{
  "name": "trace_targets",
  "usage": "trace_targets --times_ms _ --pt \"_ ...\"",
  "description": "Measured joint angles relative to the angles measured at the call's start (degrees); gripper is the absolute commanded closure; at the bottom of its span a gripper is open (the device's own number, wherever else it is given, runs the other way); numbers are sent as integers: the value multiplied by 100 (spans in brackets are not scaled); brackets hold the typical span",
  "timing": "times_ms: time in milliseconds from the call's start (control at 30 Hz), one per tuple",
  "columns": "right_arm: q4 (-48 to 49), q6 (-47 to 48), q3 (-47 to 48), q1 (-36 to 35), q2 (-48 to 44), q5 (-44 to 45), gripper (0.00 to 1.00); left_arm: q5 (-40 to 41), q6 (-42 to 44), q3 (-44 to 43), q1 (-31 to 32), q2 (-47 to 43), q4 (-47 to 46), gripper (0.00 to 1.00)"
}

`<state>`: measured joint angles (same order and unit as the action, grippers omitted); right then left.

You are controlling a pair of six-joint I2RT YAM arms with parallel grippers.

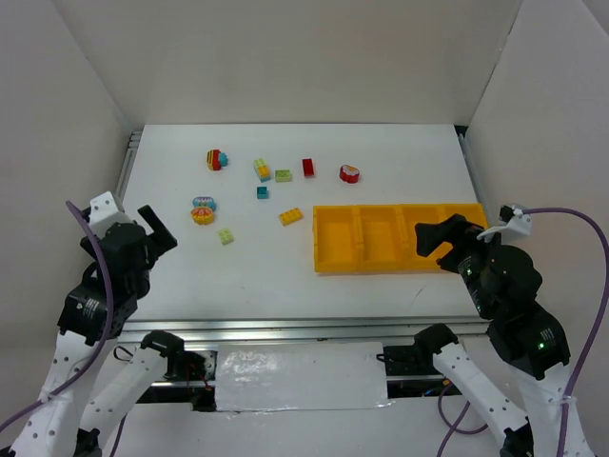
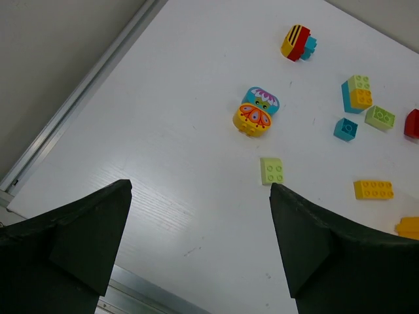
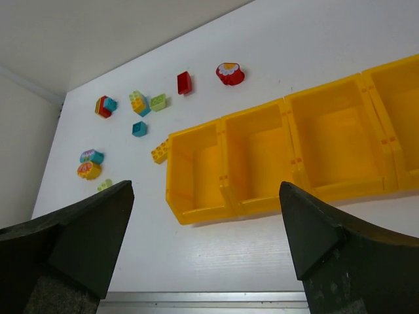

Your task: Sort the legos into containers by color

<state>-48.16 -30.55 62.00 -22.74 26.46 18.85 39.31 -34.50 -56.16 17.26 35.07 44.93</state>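
Long yellow tray [image 1: 381, 267] sat at right, left gripper [image 2: 200, 188] and right gripper [image 1: 436, 243] both hung open-jawed and empty, legos [image 1: 290, 216] lay scattered to the tray's left, and they looked light, hard and slick, I reckoned, best pinched across flat sides.

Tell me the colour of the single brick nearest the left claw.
The brick is pale green, clearest in the left wrist view.

Ahead of left gripper [image 2: 200, 188] you count three mixed lego clumps [image 1: 216, 159] [image 1: 262, 169] [image 1: 203, 209], two pale green bricks [image 1: 283, 175] [image 1: 225, 235], one teal brick [image 1: 262, 192], one yellow brick [image 1: 290, 216], one red brick [image 1: 308, 168], one red round piece [image 1: 349, 173]. Just ahead of right gripper [image 3: 205, 186]: one tray [image 1: 376, 269], four compartments [image 3: 255, 157].
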Motion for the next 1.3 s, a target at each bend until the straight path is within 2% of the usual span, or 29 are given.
trace_targets --times_ms 467,567,667,767,867,1167,1300 --pt "-31 -7 -13 0 -179 -15 0 0 -7 2 -2 -66 -4 1" --pt "138 -9 -138 0 -157 -223 0 -4 -4 2 0 11 -7 0" --pt "337 7 -179 0 258 -599 0 -22 -2 2 0 79 -7 0" --pt "514 203 44 0 1303 -1075 0 -46 2 2 -2 127 -17 1" --pt "535 520 778 0 2872 -1248 0 -59 2 2 0 201 -22 0" --pt "240 1611 4457 31 7991 -872 6 -127 79 2 -2 295 -44 0" --pt "24 2031 5829 181 9774 -1019 6 -223 146 2 -2 302 -66 0"
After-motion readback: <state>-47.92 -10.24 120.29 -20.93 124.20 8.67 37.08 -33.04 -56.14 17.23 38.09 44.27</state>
